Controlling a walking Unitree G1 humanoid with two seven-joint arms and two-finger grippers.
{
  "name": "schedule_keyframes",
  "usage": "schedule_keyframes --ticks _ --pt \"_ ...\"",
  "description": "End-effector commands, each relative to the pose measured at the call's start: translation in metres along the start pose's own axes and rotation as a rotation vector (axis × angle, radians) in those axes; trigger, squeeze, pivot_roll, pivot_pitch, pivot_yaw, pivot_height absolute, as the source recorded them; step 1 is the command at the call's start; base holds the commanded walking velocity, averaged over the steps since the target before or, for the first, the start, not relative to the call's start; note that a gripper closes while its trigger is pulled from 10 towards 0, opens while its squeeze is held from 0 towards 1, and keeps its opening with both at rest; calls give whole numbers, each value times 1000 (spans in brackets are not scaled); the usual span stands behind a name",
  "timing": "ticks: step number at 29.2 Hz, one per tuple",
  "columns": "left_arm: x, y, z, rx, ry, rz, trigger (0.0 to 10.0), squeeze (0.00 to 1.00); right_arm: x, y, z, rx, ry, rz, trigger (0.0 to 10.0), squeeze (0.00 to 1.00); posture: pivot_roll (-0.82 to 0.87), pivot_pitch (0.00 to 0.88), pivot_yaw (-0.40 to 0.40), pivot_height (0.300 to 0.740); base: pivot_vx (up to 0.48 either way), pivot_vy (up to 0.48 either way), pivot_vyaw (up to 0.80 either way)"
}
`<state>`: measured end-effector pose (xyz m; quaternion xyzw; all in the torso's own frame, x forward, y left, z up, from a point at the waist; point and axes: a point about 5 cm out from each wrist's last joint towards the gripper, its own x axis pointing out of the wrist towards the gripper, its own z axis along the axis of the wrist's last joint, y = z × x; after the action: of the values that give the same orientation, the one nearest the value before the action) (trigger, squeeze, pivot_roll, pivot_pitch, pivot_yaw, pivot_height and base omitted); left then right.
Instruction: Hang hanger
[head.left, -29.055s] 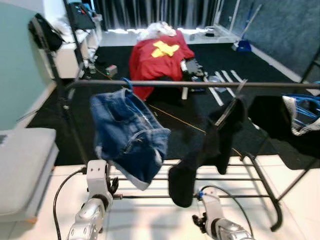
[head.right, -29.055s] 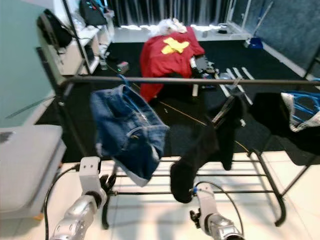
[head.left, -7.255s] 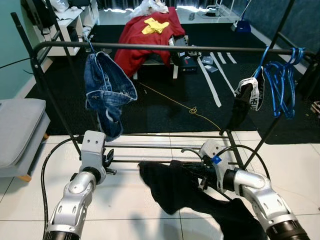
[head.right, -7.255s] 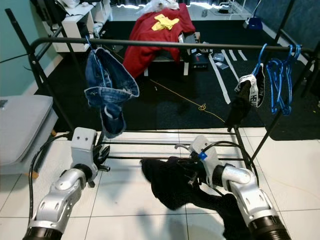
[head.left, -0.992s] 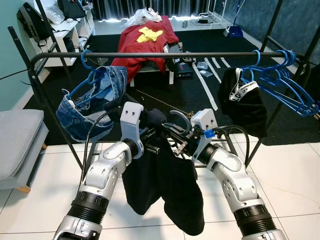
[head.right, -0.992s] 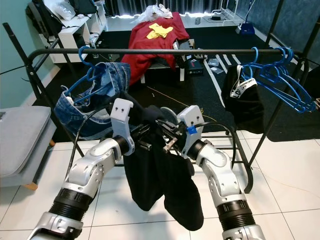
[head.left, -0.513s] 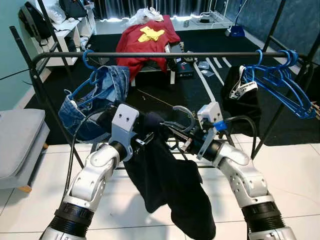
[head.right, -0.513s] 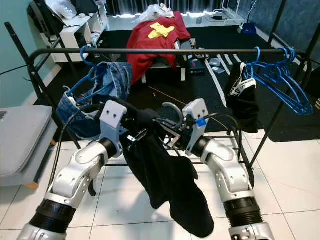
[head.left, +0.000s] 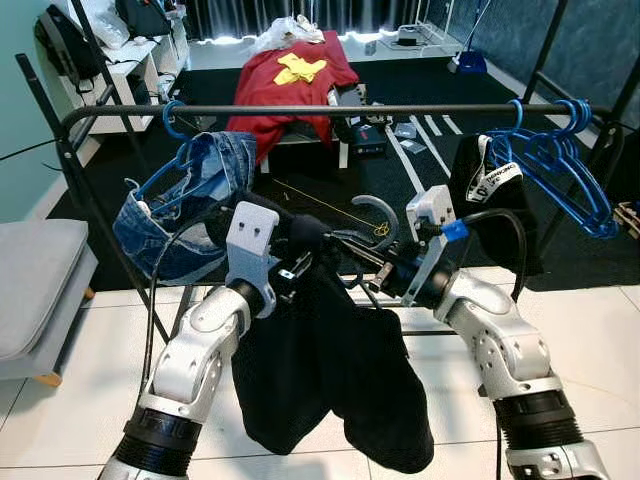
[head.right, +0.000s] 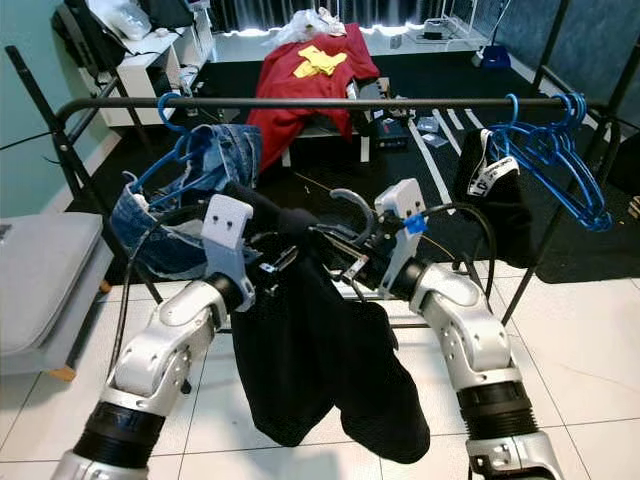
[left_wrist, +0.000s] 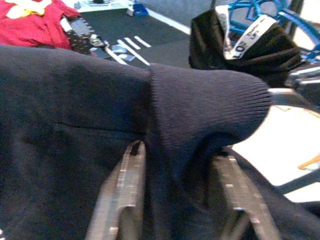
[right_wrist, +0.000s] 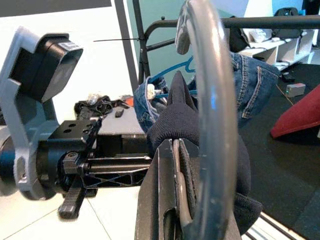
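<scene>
At centre frame, the right gripper holds the hanger below its hook; the left (head.left: 292, 268) gripper's fingers stand open at the garment (head.left: 330, 370). The hook sits below the rail (head.left: 350, 108), so hanging is judged still to do.

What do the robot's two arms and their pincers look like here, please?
Both arms are glossy silver with ribbed black cuffs near the base. Each wrist carries a pale grey camera block fed by a looping black cable. The right pincer block has a blue tag; the left pincer has black fingers.
</scene>
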<state>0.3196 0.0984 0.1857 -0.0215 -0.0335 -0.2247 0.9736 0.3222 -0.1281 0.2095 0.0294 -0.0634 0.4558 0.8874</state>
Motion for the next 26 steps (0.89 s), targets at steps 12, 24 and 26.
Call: schedule_keyframes --ticks 12,24,26 --pt "-19 24 -7 -66 19 58 10000 0 -5 3 26 -3 -110 66 10000 0 47 43 51 740 0 0 0" --pt "-22 27 -5 -47 37 72 10000 0 -5 3 27 10 -115 63 10000 0 58 52 44 740 0 0 0" --pt "-22 26 -5 -47 36 72 10000 0 -5 3 27 12 -114 65 10000 0 57 53 42 740 0 0 0"
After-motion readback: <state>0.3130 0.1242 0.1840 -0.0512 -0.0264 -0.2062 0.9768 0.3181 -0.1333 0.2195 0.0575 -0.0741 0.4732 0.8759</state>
